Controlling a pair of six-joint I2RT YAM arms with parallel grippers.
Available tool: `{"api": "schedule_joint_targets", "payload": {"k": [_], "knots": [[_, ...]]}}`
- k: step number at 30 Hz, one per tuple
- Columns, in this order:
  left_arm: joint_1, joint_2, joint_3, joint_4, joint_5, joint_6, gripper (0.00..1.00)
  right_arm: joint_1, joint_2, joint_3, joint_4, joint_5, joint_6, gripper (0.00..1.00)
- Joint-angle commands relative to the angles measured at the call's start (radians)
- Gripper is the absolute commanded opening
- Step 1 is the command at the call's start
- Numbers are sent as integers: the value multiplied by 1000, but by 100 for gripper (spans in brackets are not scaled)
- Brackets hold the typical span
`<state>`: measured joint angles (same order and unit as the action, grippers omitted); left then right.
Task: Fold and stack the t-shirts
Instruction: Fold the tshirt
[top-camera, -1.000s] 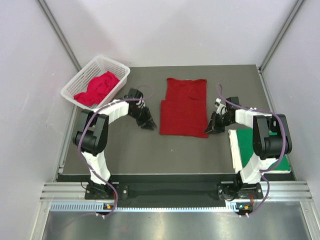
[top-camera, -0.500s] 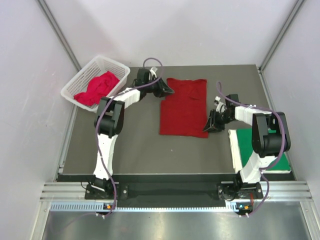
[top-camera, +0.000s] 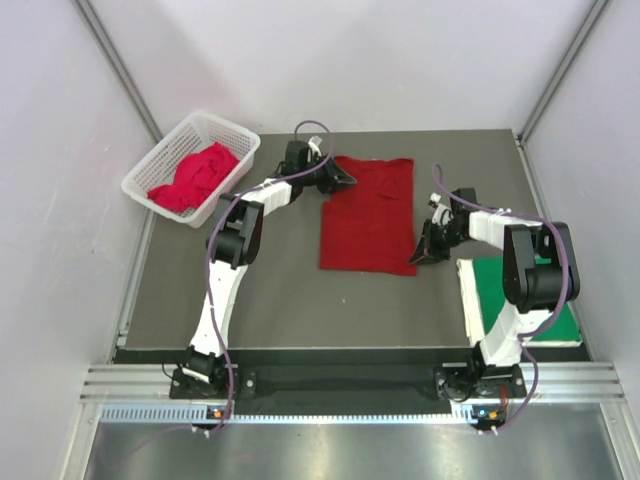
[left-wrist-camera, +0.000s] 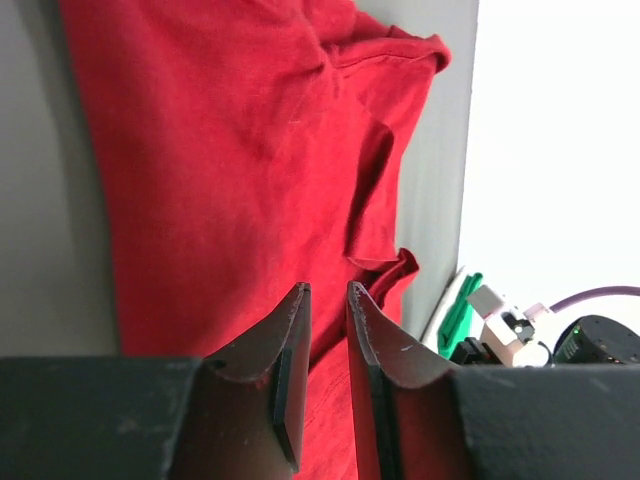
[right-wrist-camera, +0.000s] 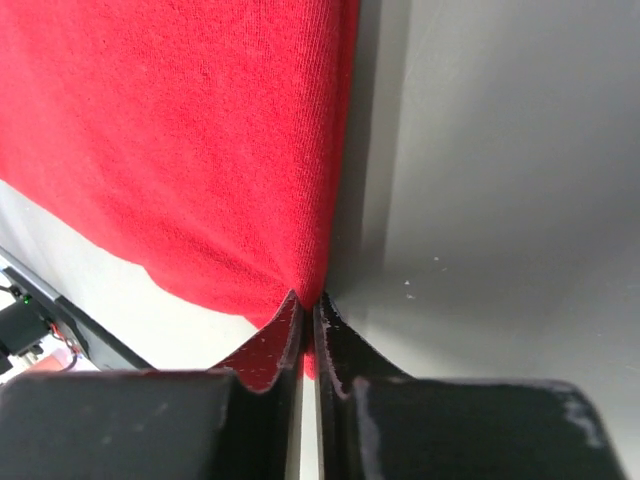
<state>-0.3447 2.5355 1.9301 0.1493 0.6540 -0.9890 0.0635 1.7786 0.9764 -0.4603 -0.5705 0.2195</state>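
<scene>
Over the grey table (top-camera: 250, 300), the left pincer (top-camera: 347, 178) has swung in, slightly spread, red t-shirt (top-camera: 368, 215) just beneath it. The right pincer (top-camera: 420, 255) pinches the cloth at its tips; folding seems next.

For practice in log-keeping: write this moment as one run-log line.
left tool: jaws slightly apart over red t-shirt | right tool: shut on its near right edge | green t-shirt: folded, right side

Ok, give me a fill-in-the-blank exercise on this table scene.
The crumpled red t-shirt lies in the white ___.
The folded t-shirt beside the right arm is ___.
The right gripper is shut on the flat red t-shirt at its near ___ corner.
Missing words: basket, green, right.
</scene>
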Motion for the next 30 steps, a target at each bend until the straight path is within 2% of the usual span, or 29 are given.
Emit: {"api": "schedule_joint_targets", "payload": {"k": [1,13,30], "knots": [[9,8,21,-34,-19,46,26,4,21,12,9,35,-17,0],[26,23,18,-224,-114,127,25,2,-70,-123,64,70,15,0],[30,20,15,-283,-149,153,24,2,-150,-242,126,83,32,0]]}}
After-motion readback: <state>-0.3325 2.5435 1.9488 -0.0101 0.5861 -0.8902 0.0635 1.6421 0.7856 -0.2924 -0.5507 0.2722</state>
